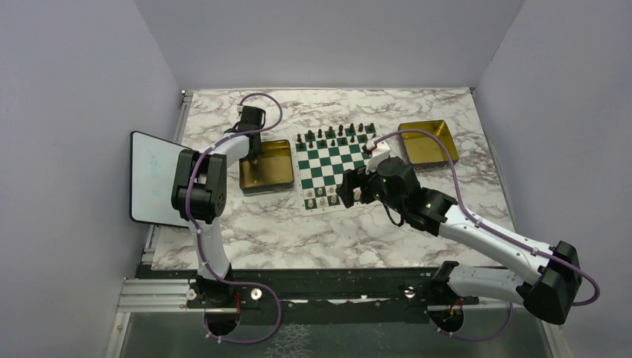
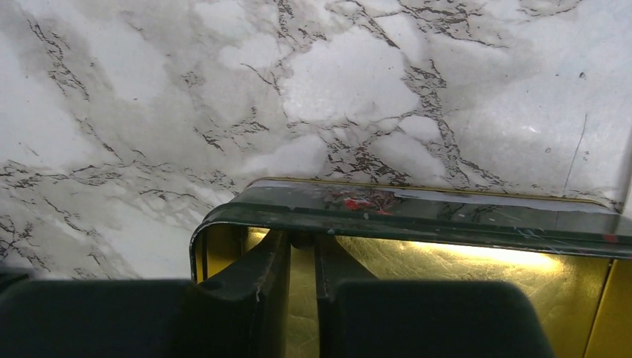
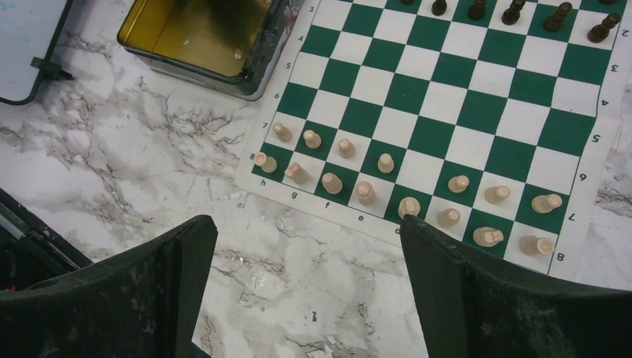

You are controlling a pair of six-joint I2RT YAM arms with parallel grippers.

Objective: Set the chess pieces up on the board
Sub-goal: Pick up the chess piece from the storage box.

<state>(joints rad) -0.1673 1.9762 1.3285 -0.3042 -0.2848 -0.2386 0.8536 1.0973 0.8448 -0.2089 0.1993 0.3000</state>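
My right claw (image 3: 305,224) gapes wide and empty over bare marble (image 3: 149,164), just short of the board (image 3: 440,71) edge. Cream pieces (image 3: 365,192) fill its two nearest rows, one square free. My left claw (image 2: 302,253) is inside the tray (image 2: 417,212), by its wall, fingers almost together; hold unclear.

Marble table (image 1: 261,231): board (image 1: 328,168), gold trays (image 1: 274,177), whiteboard (image 1: 153,175)

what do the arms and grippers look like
The left arm and right arm have white links, bulky black joints and a purple cable looped along each. The left gripper and right gripper are black, with scuffed wedge-shaped fingers.
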